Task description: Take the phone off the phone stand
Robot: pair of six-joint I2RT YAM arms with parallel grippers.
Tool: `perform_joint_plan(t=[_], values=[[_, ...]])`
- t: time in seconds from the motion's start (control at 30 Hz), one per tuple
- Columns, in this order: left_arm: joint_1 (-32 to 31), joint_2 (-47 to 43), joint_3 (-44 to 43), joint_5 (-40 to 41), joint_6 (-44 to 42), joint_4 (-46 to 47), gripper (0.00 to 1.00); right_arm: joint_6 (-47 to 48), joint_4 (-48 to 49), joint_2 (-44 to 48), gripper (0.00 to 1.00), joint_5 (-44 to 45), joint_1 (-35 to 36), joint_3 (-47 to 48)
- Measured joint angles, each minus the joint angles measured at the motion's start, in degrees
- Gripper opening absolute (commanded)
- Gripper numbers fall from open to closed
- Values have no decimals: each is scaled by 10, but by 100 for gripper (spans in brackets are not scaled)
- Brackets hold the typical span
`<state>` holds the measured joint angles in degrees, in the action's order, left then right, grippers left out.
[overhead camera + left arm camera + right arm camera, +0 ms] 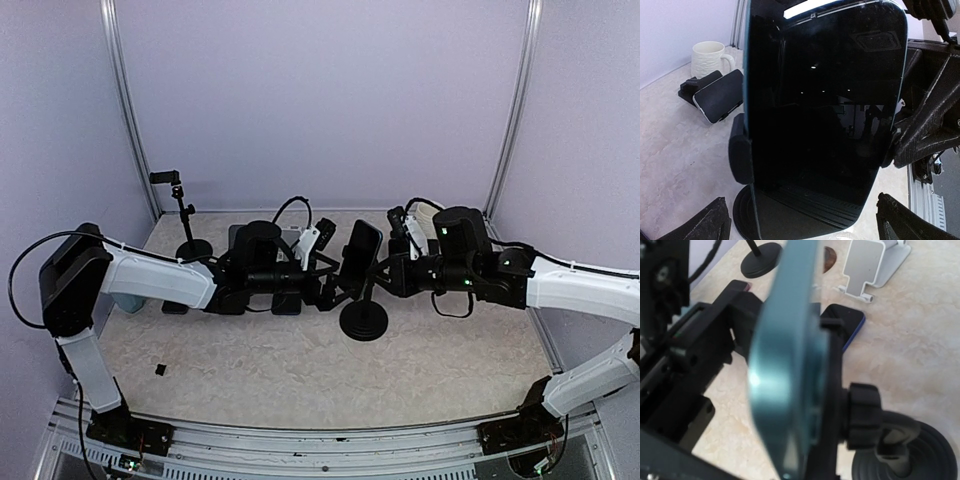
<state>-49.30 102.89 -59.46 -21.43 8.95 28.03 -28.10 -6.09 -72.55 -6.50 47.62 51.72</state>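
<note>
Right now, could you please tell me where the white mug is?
In the left wrist view the white mug stands at the upper left near the wall, just behind a spare phone leaning on a black holder.

Mostly black, against cream and lilac.

We see the phone (825, 115) with a glossy black screen and a teal edge, and its phone stand (363, 322) in matt black. The table (300, 370) is cream with faint beige marbling; the walls (320, 100) are plain lilac. We also note a white mug (710, 57) with a ribbed pattern, a second phone (720, 95) with dark glass and a white rim, a third phone (850, 322) edged in blue, a silver-grey stand (872, 265), and arms (160, 278) in white with black joints.
</note>
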Motion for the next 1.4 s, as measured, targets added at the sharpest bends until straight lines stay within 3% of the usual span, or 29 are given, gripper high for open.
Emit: perform_joint_plan(t=[0.3, 0.6, 0.87, 1.4], values=[[-28, 31, -33, 8, 11, 5, 98, 0, 0, 1, 0, -2, 0, -1], [-44, 38, -57, 92, 17, -20, 80, -1, 0, 1, 0, -1, 0, -1], [-43, 40, -57, 101, 26, -22, 59, 0, 4, 2, 0, 3, 0, -2], [-23, 40, -41, 33, 61, 12, 45, 2, 30, 10, 0, -8, 0, -21]])
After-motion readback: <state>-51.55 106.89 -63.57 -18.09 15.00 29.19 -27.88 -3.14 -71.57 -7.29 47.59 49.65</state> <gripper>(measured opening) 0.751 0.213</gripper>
